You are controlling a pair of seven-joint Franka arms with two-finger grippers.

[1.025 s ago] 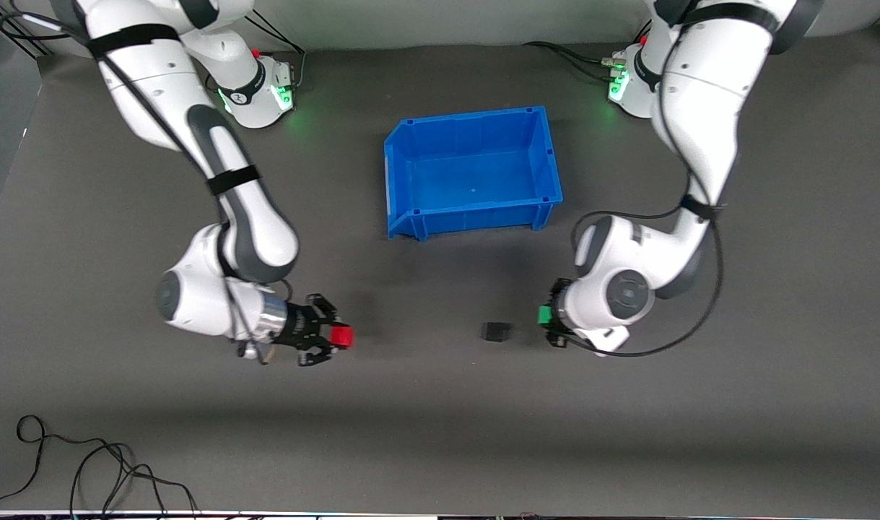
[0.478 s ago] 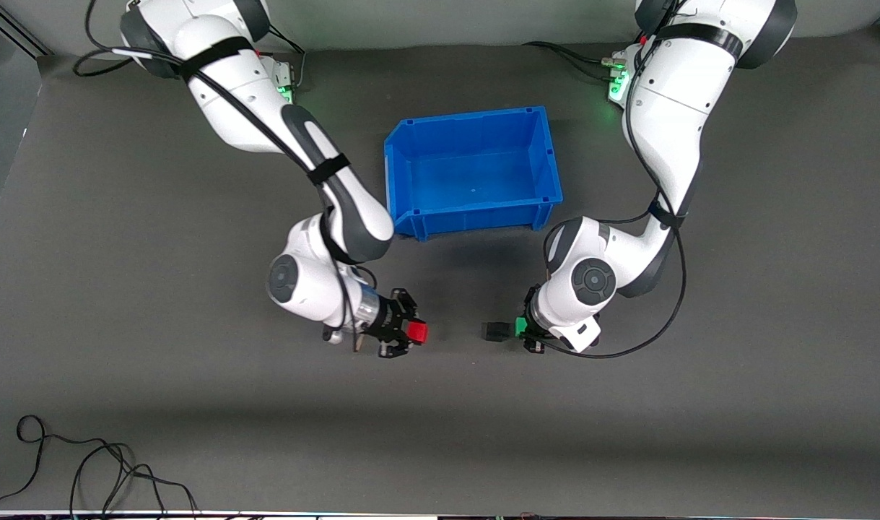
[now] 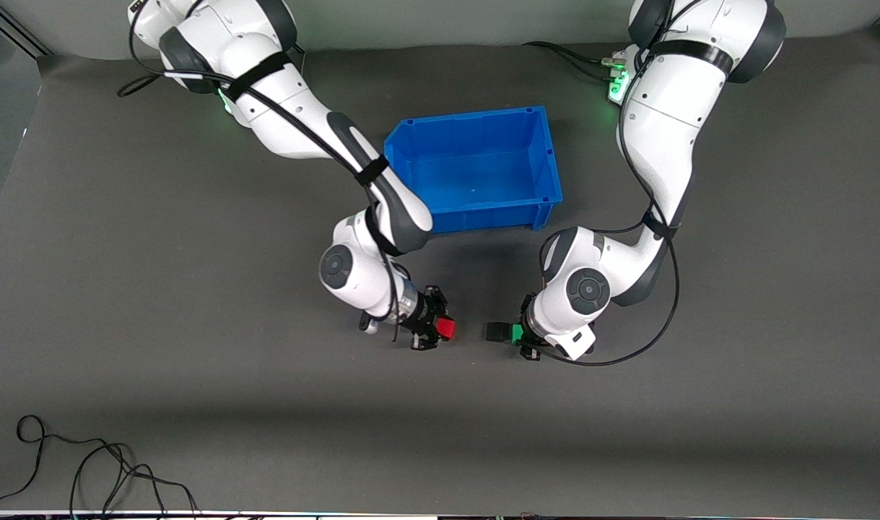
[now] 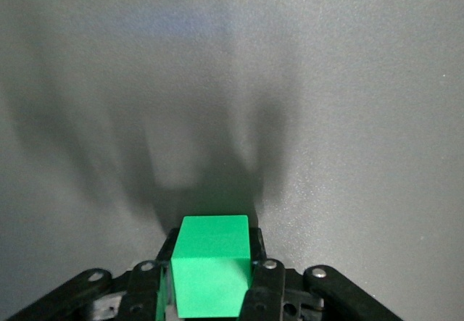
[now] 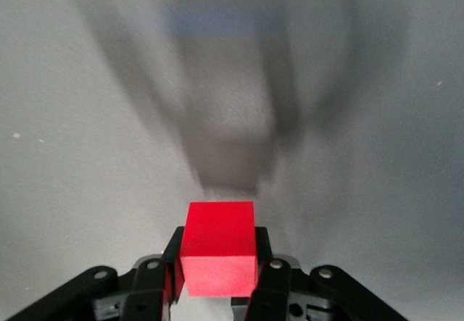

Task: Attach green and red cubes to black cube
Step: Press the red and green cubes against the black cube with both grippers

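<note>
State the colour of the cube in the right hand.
Bright red cube; the right wrist view shows it best.

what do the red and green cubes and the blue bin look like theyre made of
Red cube: matte, even colour, crisp edges; plastic or painted wood, can't tell which.
Green cube: same flat, grainless faces; likely the same material.
Blue bin: moulded plastic by its ribbed rim and slight sheen.

An open blue plastic bin (image 3: 476,172) sits on the dark grey table mat (image 3: 122,289), farther from the front camera than both sets of jaws and roughly midway between them, while a loose black cable (image 3: 86,469) coils at the mat's near edge, well apart from the jaws.
</note>
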